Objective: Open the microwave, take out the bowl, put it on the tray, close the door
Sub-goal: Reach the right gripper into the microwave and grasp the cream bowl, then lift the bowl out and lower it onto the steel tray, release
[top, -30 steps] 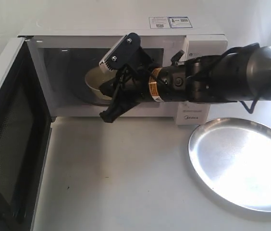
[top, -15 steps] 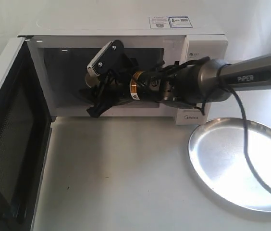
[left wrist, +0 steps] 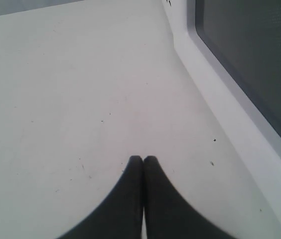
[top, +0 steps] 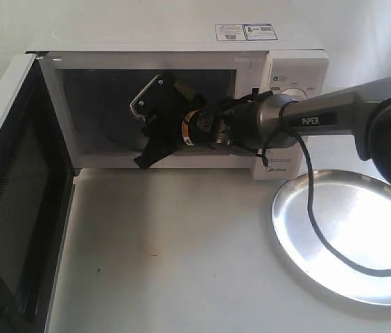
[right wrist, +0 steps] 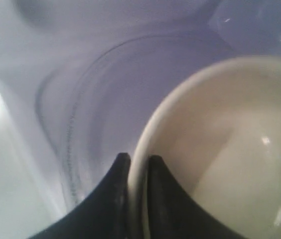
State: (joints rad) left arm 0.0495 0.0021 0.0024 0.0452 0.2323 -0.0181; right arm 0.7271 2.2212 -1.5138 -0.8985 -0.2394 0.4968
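Note:
The white microwave (top: 175, 41) stands at the back with its door (top: 15, 208) swung wide open to the left. My right gripper (top: 155, 132) reaches into the cavity and hides the bowl in the exterior view. In the right wrist view the cream-white bowl (right wrist: 230, 149) sits on the glass turntable (right wrist: 75, 119), and my right gripper (right wrist: 135, 162) is closing on its rim, one finger inside and one outside. The silver tray (top: 348, 236) lies at the right with nothing on it. My left gripper (left wrist: 143, 159) is shut on nothing, low over the table beside the door (left wrist: 250, 64).
The open door juts forward along the left edge of the white table (top: 175, 250). The right arm's black cable (top: 313, 215) hangs down across the tray's rim. The microwave's knob panel (top: 292, 90) is just behind the right arm.
The right arm has pushed deeper into the microwave cavity. The bowl, visible beside the gripper a second ago, is now hidden behind it in the exterior view.

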